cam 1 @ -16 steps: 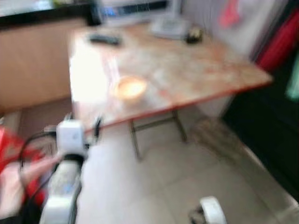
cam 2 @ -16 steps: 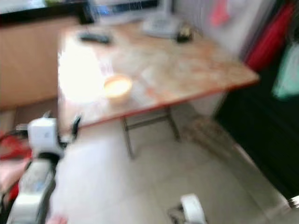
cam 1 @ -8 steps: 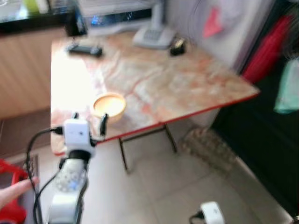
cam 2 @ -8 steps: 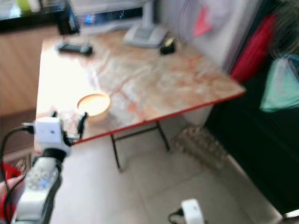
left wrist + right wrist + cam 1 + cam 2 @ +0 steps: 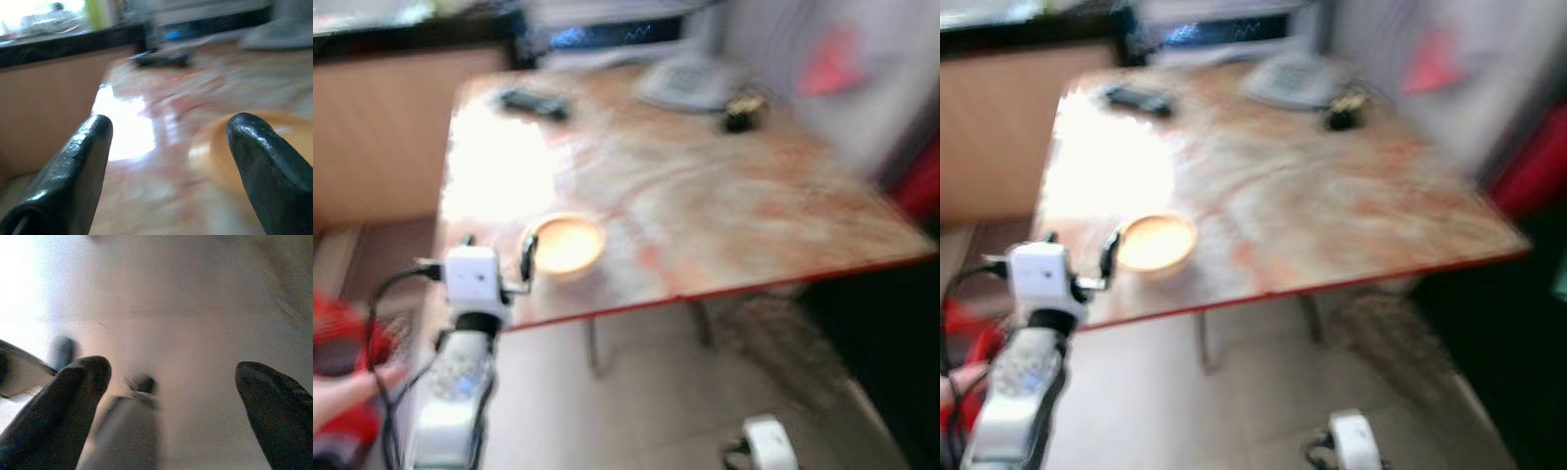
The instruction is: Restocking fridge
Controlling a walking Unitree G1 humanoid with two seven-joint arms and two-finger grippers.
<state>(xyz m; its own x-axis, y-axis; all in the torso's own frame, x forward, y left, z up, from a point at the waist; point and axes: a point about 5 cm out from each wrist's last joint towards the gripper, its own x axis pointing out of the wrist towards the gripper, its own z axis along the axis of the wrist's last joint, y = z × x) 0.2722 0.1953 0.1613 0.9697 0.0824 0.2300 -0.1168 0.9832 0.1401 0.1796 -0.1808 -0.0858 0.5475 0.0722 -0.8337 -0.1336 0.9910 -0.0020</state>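
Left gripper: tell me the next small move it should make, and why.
Probably ease the left gripper forward over the table edge until the yellow bowl sits between its fingers. They stand open and hold nothing, level with the tabletop, and the bowl lies just ahead, nearer one finger than the other. The pictures are blurred, so go slowly.

No text, label, brand or number is showing legibly anywhere; blur is smearing every surface. A blue glow is shining on the dark appliance behind the marbled orange tabletop, but no characters can be read in it.
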